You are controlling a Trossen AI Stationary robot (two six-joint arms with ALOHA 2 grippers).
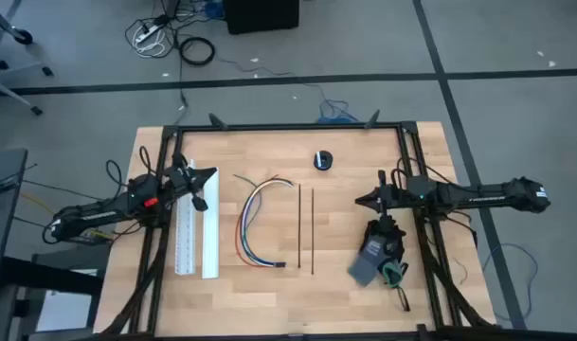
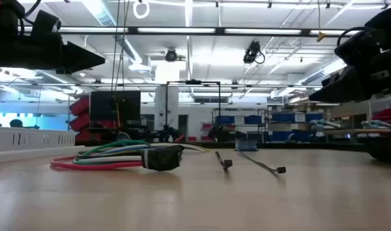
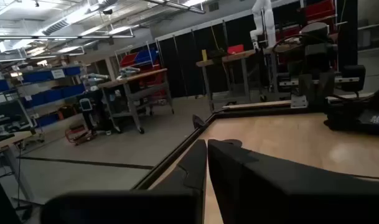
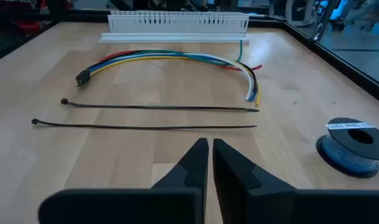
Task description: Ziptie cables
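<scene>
We are holding both grippers shut and empty: left gripper [image 1: 212, 172] left of centre, right gripper [image 1: 360, 200] right of the cables [image 1: 254, 220] and zipties [image 1: 305, 228].

Two arms, dark, slim, jointed. Left arm [image 1: 108, 210]: black links, a small red mark mid-frame left, whitish fittings near the wrist, black cord trailing off at left. Right arm [image 1: 477, 195]: black links, pale lettering along the forearm at frame right. Fingers [image 4: 195, 165] in the wrist views: matte black, wedge-shaped, tapering to blunt tips.
</scene>
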